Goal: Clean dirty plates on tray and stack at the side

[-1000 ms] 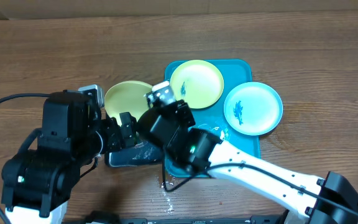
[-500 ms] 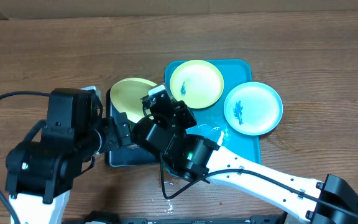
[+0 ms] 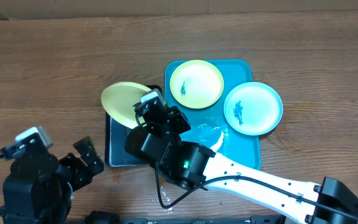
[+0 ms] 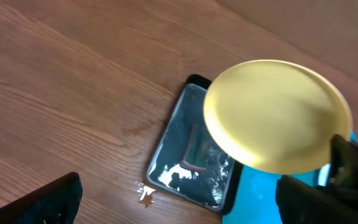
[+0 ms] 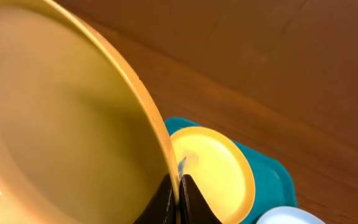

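The right jaws pinch the rim of the tilted yellow plate (image 3: pixel 120 101), held above the black tray (image 3: pixel 117 152); the left jaws gape wide, well apart.

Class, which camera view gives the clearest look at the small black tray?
The left wrist view: the black tray lies mostly uncovered, wet inside, only one corner hidden behind the yellow plate. Overhead, the right arm and plate cover much of it. The right wrist view misses it.
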